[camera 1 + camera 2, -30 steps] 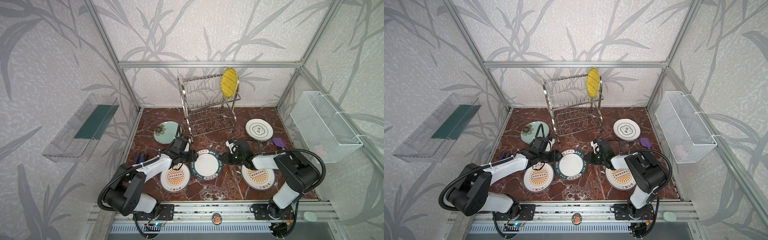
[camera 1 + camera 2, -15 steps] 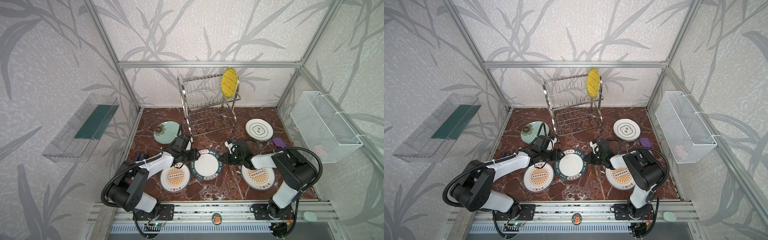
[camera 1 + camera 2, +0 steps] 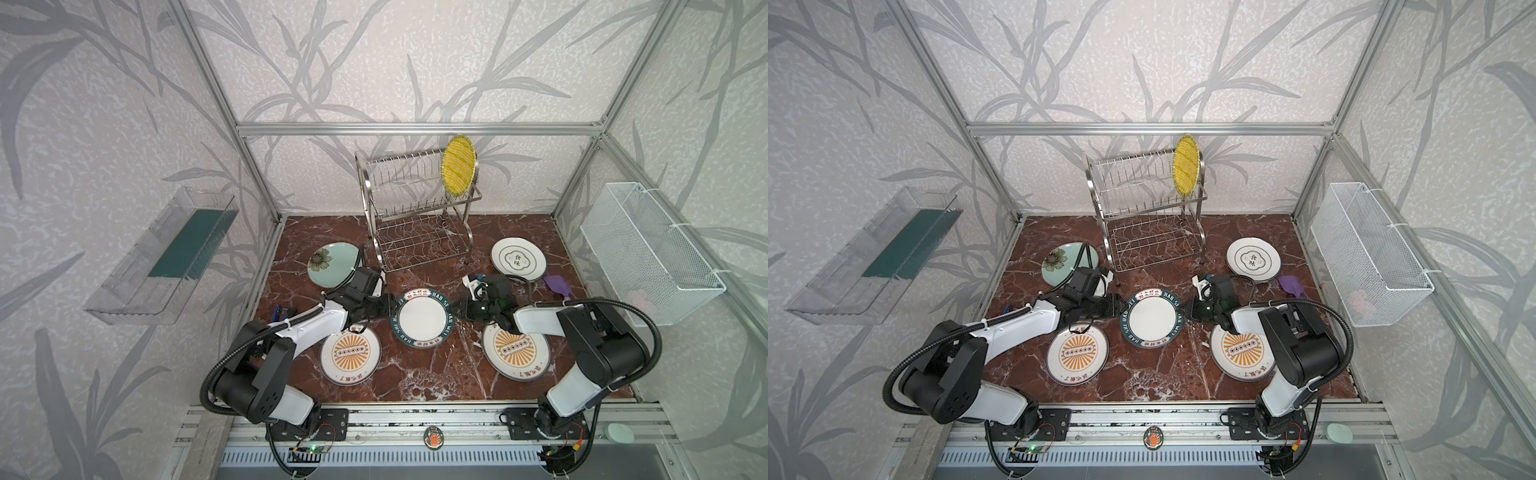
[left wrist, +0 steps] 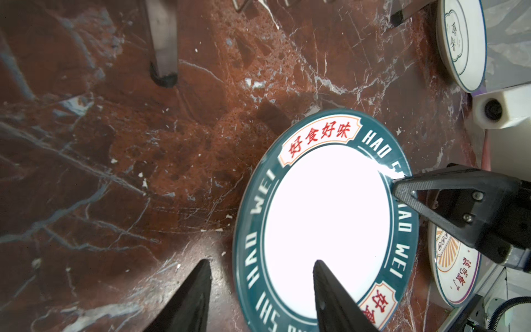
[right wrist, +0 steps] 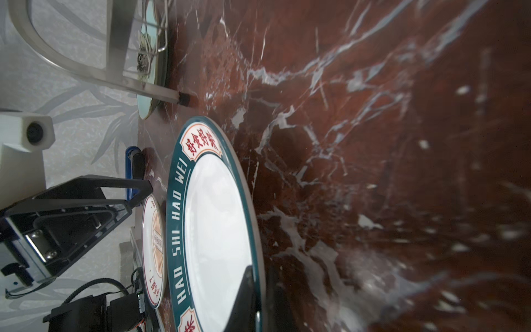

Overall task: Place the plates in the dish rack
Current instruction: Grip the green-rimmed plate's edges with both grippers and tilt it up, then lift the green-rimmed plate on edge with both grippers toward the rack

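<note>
The dish rack [image 3: 415, 216] stands upper centre in both top views, the yellow plate [image 3: 458, 170] upright between prongs at the right end of its top tier, leaving the other slots open. The green-rimmed plate [image 3: 421, 318] lies on the marble table [image 3: 415, 374] at centre frame, below the rack. The right gripper [image 3: 455, 309] is clamped on its right rim, judged a pinch for lifting; the left gripper [image 3: 390, 311] stands jaws apart astride the left rim, probably bracing it.
</note>
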Controlling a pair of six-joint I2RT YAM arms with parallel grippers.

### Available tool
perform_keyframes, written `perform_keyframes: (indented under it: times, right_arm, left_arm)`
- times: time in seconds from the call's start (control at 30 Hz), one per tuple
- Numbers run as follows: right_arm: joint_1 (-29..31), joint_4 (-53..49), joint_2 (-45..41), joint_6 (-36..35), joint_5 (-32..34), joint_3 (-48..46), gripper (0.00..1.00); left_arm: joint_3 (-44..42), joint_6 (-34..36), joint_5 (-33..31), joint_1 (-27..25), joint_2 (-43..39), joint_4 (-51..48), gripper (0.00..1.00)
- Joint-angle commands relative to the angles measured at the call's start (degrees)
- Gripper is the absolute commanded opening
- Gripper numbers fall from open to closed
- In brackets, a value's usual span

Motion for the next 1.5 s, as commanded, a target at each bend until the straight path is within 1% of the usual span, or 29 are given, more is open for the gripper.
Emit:
perform_keyframes:
  times: [0.0, 0.07, 0.23, 0.47, 0.57, 0.7, 0.9, 0.93, 1.1, 1.27, 1.37, 1.47]
  right_arm:
    - [-2.82, -3.54, -6.24, -3.80, -2.08, -0.12, 0.00]
    - [-4.64, -5.69, -8.77, -5.01, -2.65, 0.22, 0.00]
    - [-7.94, -9.79, -13.72, -7.03, -4.28, 1.03, 0.00]
    - [-8.59, -9.25, -15.14, -6.76, -6.03, 1.89, 0.00]
    - [-8.59, -7.01, -15.27, -5.41, -7.30, 1.42, 0.00]
    - [-8.59, -3.41, -15.38, -3.15, -9.27, 0.79, 0.00]
    - [-8.59, -0.45, -15.73, -2.50, -10.70, 0.65, 0.00]
    - [-8.59, -0.18, -15.73, -0.88, -10.82, 0.59, 0.00]
    - [-8.50, 2.11, -15.10, 0.40, -10.95, 0.24, 0.00]
    - [-8.16, 5.84, -14.23, 2.40, -10.88, -0.74, 0.00]
    - [-7.45, 5.98, -14.10, 2.02, -10.58, -0.52, 0.00]
    - [-6.35, 3.96, -14.34, 0.54, -9.33, 0.08, 0.00]
  left_arm:
    - [1.53, -0.38, -0.01, -0.05, -2.54, -0.91, 0.55]
    - [1.25, -0.80, 1.20, -0.01, -3.21, 0.38, 0.55]
    - [0.42, -2.45, 7.46, 0.21, -3.53, 5.38, 0.55]
    - [-1.16, -7.43, 14.00, 0.35, -2.63, 14.82, 0.55]
    - [-1.68, -8.71, 15.02, 0.33, -2.12, 17.35, 0.54]
    - [-2.86, -10.44, 15.31, 0.35, -2.10, 20.20, 0.49]
    - [-3.29, -11.20, 15.50, 0.31, -2.08, 21.40, 0.46]
    - [-3.38, -11.29, 15.74, 0.31, -2.12, 21.84, 0.46]
    - [-3.58, -11.65, 15.91, 0.28, -2.35, 22.58, 0.44]
    - [-4.09, -12.00, 15.93, 0.30, -2.62, 23.48, 0.38]
    - [-4.18, -12.09, 16.02, 0.30, -2.79, 23.66, 0.36]
    - [-4.38, -12.18, 16.06, 0.31, -2.82, 24.03, 0.33]
